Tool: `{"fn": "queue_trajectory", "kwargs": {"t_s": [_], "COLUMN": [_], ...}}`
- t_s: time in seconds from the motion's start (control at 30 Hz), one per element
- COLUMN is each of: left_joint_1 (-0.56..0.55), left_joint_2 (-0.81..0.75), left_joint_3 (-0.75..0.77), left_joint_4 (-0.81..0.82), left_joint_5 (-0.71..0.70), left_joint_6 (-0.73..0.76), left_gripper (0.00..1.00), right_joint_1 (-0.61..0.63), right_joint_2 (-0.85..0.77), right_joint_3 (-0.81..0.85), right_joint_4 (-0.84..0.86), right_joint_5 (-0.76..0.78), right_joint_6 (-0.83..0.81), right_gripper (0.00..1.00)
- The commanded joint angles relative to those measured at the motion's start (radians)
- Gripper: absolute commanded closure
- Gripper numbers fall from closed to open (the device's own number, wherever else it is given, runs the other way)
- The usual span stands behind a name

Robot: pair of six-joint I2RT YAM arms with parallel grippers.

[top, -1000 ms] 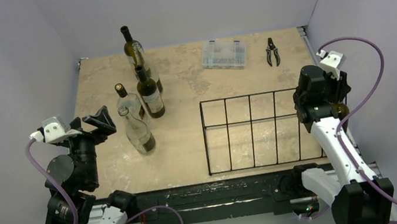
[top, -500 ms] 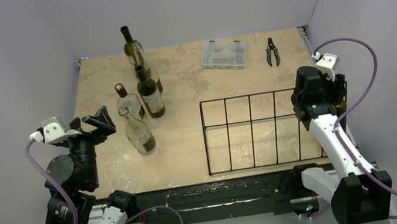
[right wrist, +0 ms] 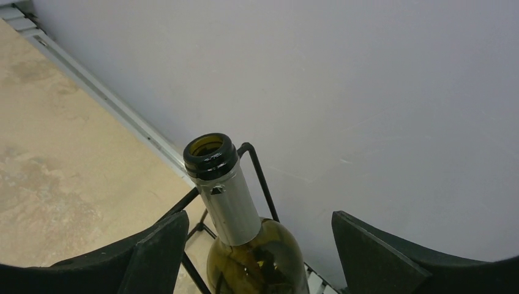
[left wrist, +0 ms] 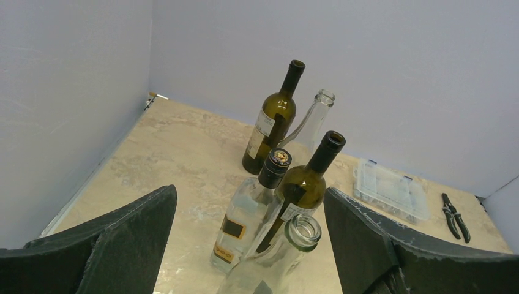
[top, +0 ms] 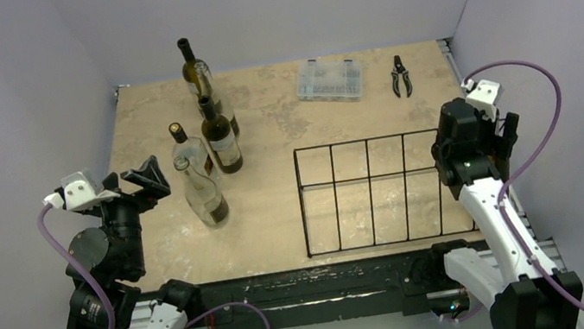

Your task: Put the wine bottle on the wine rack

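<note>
Green glass shows low in the right wrist view: the wine bottle (right wrist: 235,202), open-mouthed and with a grey foil sleeve on its neck, sits at the right end of the wine rack (top: 365,141), its neck rising just in front of one of the rack's black corner wires. The right gripper (right wrist: 258,229) straddles it with fingers spread wide. There is a clear gap between each pad and the glass, so nothing is being pinched. From above, the right arm covers that end of the rack and hides the bottle almost entirely, so I cannot tell whether it lies fully in a slot or only leans on the frame.

To the left of the rack, well apart from it, five standing bottles (top: 220,136) cluster upright on the table (top: 279,219) — two dark, three clear. The left gripper (left wrist: 250,193) faces them from the near side, jaws spread and empty, touching none.

Beyond the rack, toward the far wall, lie a clear plastic box (top: 329,79) and a pair of pliers (top: 401,76), neither involved.

As a judgement, the placing looks essentially done for this bottle: it is at the rack and the fingers are off it. What seems left is drawing the right arm clear without knocking the neck — and, should the others count too, all five remain unracked.
</note>
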Motion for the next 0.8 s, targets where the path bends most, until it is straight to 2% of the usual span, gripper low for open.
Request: {"fn": "queue_trajectory", "kwargs": {"t_s": [0.0,0.27,0.4,0.47,0.53,0.77], "left_joint_1": [-0.006,-0.006,-0.006,-0.006,-0.006,-0.005], "left_joint_2": [-0.002,0.003,0.007,0.011,0.014,0.022], "left_joint_3": [0.005,0.007,0.006,0.006,0.008,0.015], "left_joint_4": [0.034,0.031,0.031,0.030,0.028,0.020], "left_joint_5": [-0.009,-0.003,-0.006,-0.003,0.003,0.002], "left_joint_6": [0.013,0.013,0.015,0.013,0.012,0.013], "left_gripper": [0.10,0.10,0.10,0.10,0.10,0.10], "right_joint_1": [0.009,0.009,0.009,0.009,0.009,-0.001], "right_joint_2": [-0.057,-0.065,-0.060,-0.058,-0.063,-0.036], "right_joint_3": [0.048,0.131,0.191,0.226,0.238,0.245], "right_joint_4": [0.017,-0.051,-0.088,-0.150,-0.153,-0.078], "right_joint_5": [-0.045,-0.092,-0.181,-0.225,-0.193,-0.147], "right_joint_6": [-0.002,0.035,0.076,0.150,0.188,0.165], "right_gripper": [0.08,0.02,0.01,0.01,0.01,0.01]}}
